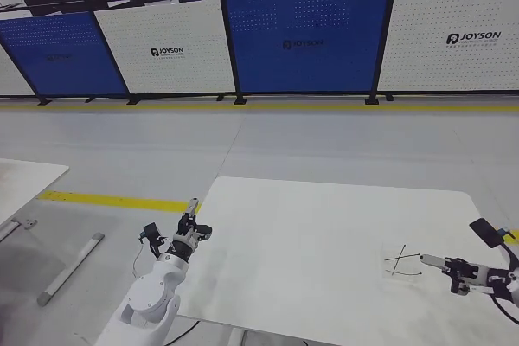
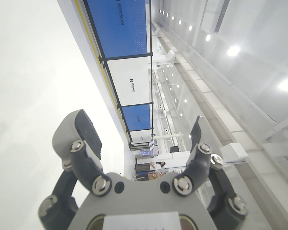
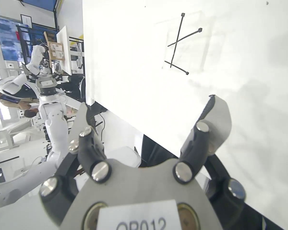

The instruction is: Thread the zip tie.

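Right wrist view has three black zip ties lying flat on the white table, ahead of the right gripper and beyond its fingertips. Each tie is a thin straight strap with a small square head at one end. Two cross in an X. The third lies just beside their lower ends, and one strap's tip touches or nearly touches it. Whether the crossed pair are caught together or only laid over one another is hard to tell. A faint square mark on the tabletop frames them. The right gripper's fingers are spread wide with nothing between them.

From the top view, the zip ties sit just in front of the right gripper, inside the table's right edge, with bare white surface on every other side. The left gripper is at the opposite edge, well apart from the ties. In its own wrist view the left gripper is also wide apart and holds nothing.
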{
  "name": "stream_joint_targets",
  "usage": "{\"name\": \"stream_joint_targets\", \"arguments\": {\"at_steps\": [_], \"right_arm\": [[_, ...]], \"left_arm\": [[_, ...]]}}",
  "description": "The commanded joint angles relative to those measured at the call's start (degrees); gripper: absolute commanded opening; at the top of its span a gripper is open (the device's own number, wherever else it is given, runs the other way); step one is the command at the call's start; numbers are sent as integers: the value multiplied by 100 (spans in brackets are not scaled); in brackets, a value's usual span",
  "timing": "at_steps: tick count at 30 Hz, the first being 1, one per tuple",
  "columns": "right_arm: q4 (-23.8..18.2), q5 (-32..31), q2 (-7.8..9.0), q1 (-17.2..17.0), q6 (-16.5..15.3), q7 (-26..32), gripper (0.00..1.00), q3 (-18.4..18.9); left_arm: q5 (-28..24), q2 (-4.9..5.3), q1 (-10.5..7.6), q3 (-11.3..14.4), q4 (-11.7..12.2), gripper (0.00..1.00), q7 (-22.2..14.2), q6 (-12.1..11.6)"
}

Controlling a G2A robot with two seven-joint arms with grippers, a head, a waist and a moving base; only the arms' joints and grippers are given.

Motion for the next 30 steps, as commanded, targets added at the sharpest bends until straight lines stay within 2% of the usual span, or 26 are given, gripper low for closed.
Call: {"name": "stream_joint_targets", "arguments": {"at_steps": [1, 12, 16, 19, 21, 22, 30], "right_arm": [[-4, -1, -1, -4, 0, 0, 100, 6], [-4, -1, -1, -4, 0, 0, 100, 6], [33, -139, 5, -48, 182, -76, 100, -171], [104, -300, 21, 76, 332, 0, 100, -371], [151, -467, 32, 139, 535, 0, 100, -486], [195, -769, 51, 187, 821, 0, 100, -632], [212, -874, 56, 211, 842, -20, 100, -649]], "left_arm": [[0, 0, 0, 0, 0, 100, 0, 0], [0, 0, 0, 0, 0, 100, 0, 0], [0, 0, 0, 0, 0, 100, 0, 0], [0, 0, 0, 0, 0, 100, 0, 0], [0, 0, 0, 0, 0, 100, 0, 0], [0, 0, 0, 0, 0, 100, 0, 0], [0, 0, 0, 0, 0, 100, 0, 0]]}}
